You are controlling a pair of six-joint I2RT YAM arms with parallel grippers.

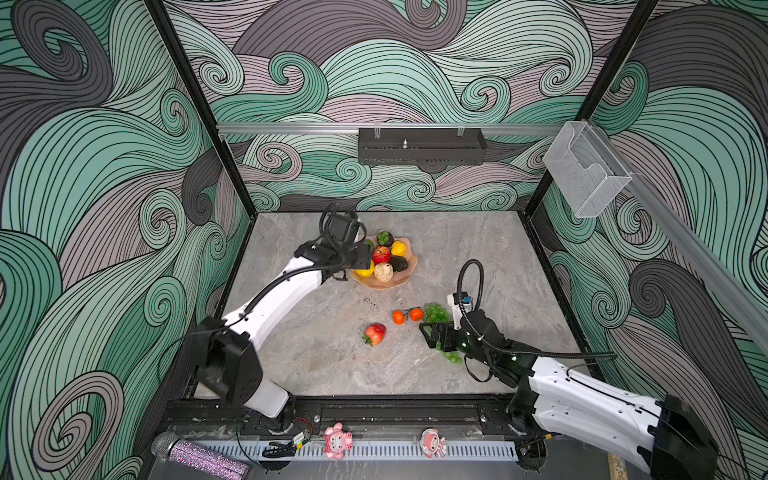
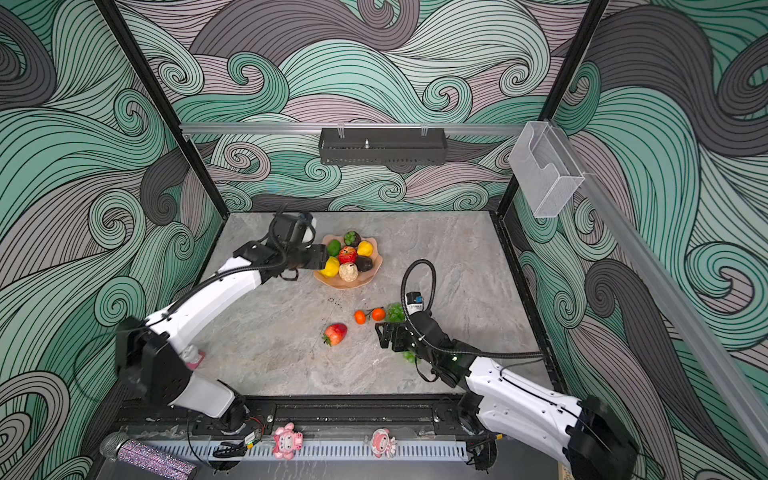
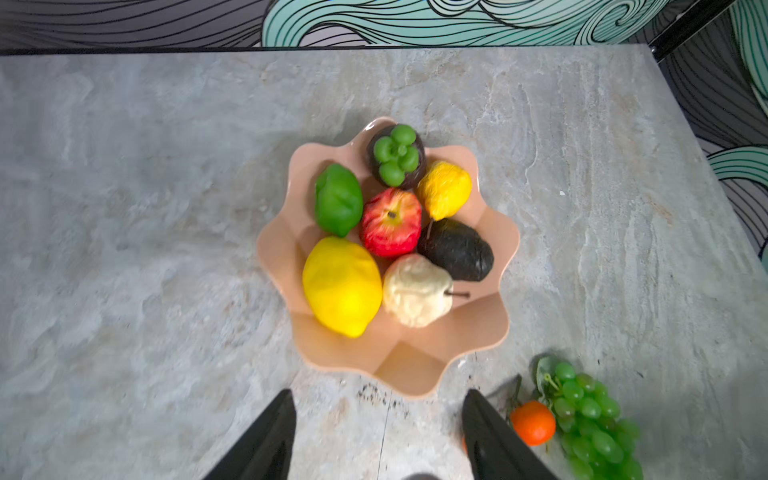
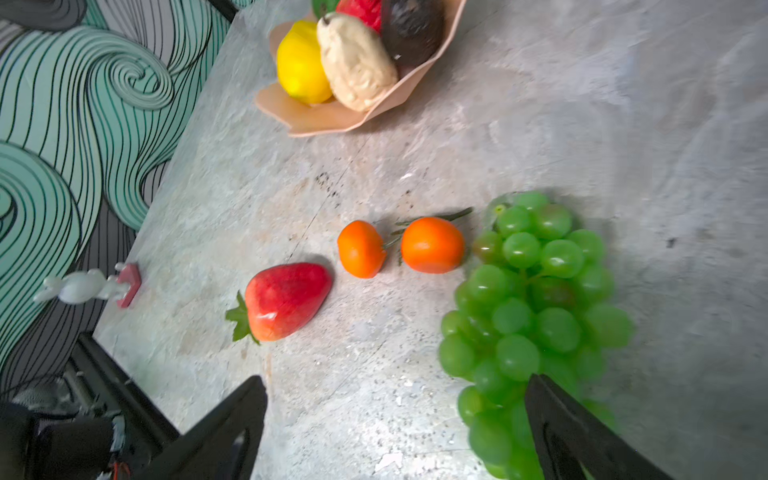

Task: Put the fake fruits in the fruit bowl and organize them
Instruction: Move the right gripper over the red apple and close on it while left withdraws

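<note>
The peach fruit bowl (image 3: 415,374) (image 1: 409,272) holds a lemon (image 3: 341,286), pale pear (image 3: 415,291), avocado (image 3: 457,249), red apple (image 3: 390,222), lime (image 3: 338,199) and others. Loose on the table lie a strawberry (image 4: 286,301) (image 1: 375,333), two oranges (image 4: 360,248) (image 4: 432,245) and green grapes (image 4: 532,299) (image 1: 435,312). My left gripper (image 3: 379,392) (image 1: 365,255) hangs open and empty at the bowl's left edge. Above the near end of the grapes my right gripper (image 4: 397,378) (image 1: 430,334) stands open, with one finger over the bunch.
A black basket (image 1: 422,146) hangs on the back wall and a clear box (image 1: 586,174) on the right rail. A white figurine on a pink base (image 4: 89,286) stands near the table's front left corner. Two pink figurines (image 1: 337,440) (image 1: 433,442) sit on the front rail.
</note>
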